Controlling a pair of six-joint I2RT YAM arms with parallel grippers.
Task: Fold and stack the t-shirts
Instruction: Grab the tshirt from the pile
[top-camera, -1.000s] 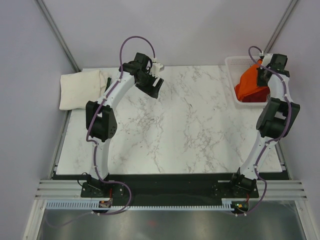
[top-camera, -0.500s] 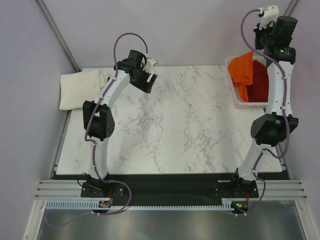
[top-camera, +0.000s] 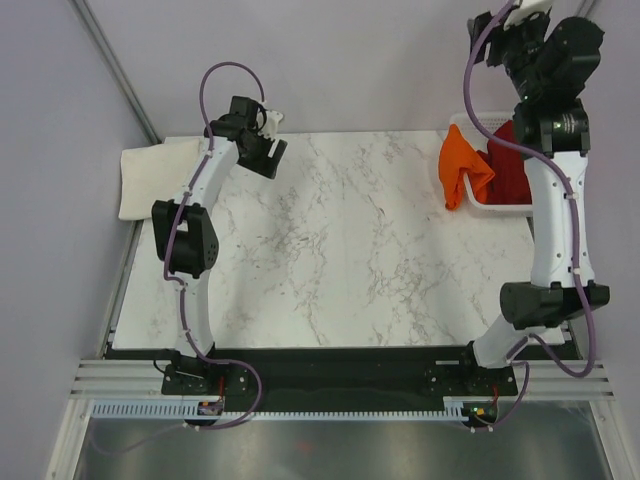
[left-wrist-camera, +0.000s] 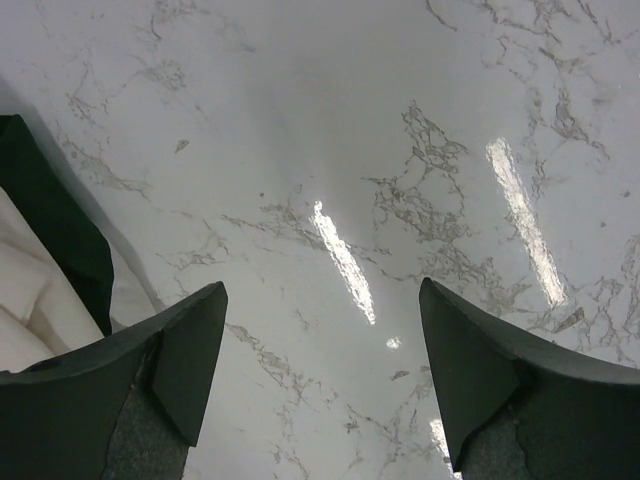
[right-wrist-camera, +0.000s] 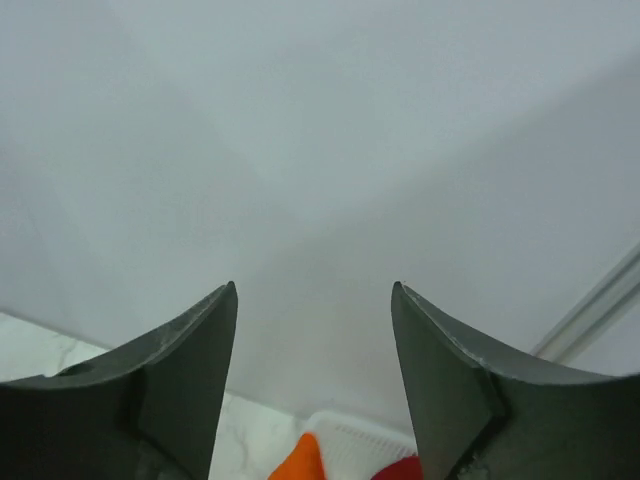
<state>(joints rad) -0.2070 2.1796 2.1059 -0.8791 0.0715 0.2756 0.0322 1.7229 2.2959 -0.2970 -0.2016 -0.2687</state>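
Note:
The bright orange t-shirt (top-camera: 464, 171) hangs crumpled over the left rim of the white basket (top-camera: 496, 209), partly out onto the table. The dark red t-shirt (top-camera: 511, 166) lies inside the basket. The cream-white t-shirt (top-camera: 156, 178) lies folded at the table's far left edge. My right gripper (top-camera: 505, 45) is raised high above the basket, open and empty; in the right wrist view the right gripper (right-wrist-camera: 315, 290) faces the back wall, with the orange t-shirt's tip (right-wrist-camera: 305, 460) below it. My left gripper (top-camera: 267, 157) is open over bare marble just right of the cream-white t-shirt (left-wrist-camera: 25, 300).
The marble table (top-camera: 350, 260) spreads between the two arms. Grey walls close in behind and on both sides. A slanted metal post (top-camera: 115, 65) stands at the back left. The basket sits at the table's back right corner.
My right gripper rose with the orange t-shirt, then opened and let it go; the shirt dropped over the basket's left rim. My left arm swung left toward the cream-white t-shirt.

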